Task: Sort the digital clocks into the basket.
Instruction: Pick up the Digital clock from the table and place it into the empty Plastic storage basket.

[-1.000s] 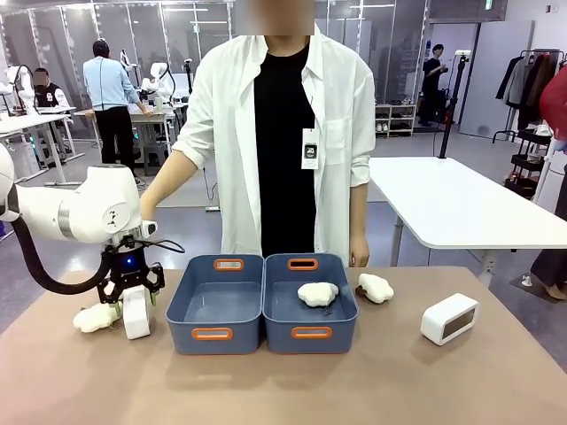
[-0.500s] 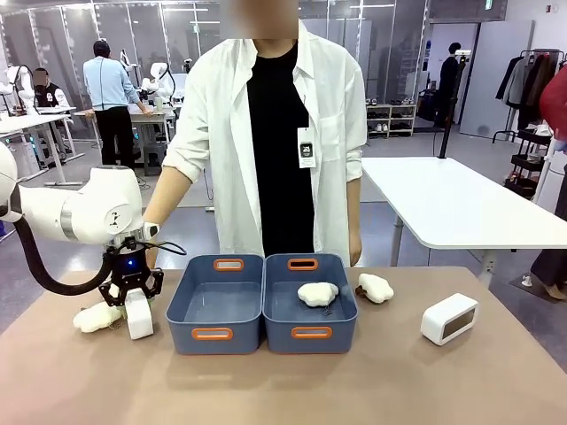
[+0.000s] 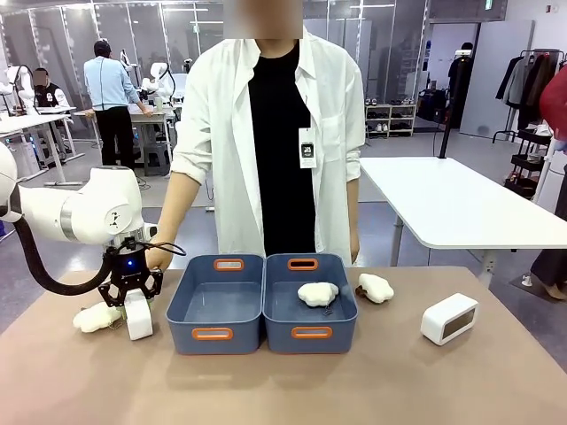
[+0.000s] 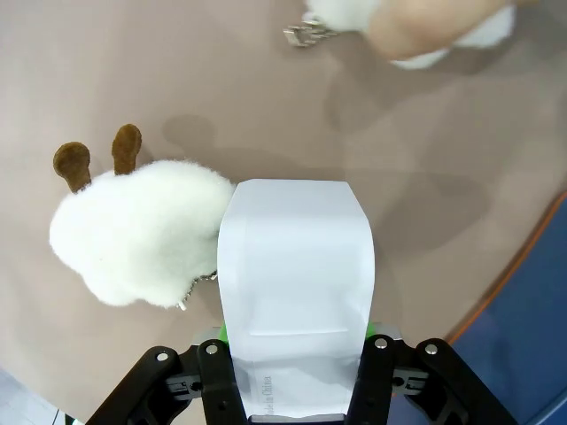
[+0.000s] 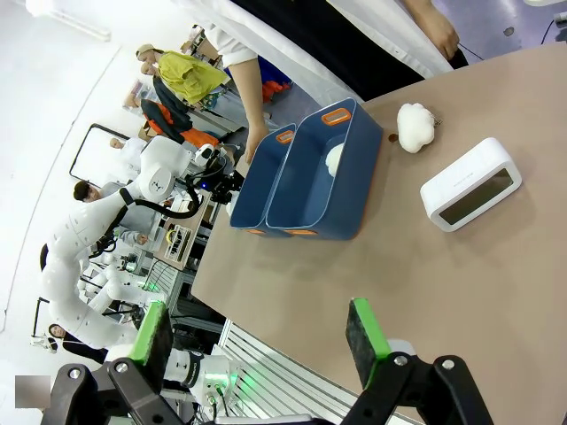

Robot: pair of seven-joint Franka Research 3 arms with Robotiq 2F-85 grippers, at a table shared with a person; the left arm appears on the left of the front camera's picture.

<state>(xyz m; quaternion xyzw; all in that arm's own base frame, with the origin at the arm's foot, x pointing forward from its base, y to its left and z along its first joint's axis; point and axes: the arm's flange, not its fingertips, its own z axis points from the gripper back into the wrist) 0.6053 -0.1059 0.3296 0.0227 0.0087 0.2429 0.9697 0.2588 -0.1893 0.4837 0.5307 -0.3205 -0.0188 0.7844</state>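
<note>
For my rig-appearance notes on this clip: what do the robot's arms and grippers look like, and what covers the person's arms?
The left arm is white with rounded joints and a thick black cable looping beneath. The left gripper is black, with a blue light above it. The right gripper is black with green pads. The person's white shirt sleeves are rolled up.

A white table (image 3: 461,208) stands on a grey floor (image 3: 412,146) in a bright, open room. Behind it a low shelf (image 3: 394,119) sits by the back wall, and to its right a clothes rack (image 3: 532,81) carries dark garments. Far to its left, glass partitions (image 3: 133,31) catch reflections of ceiling light strips, with pale work tables (image 3: 31,118) standing in front of them.
</note>
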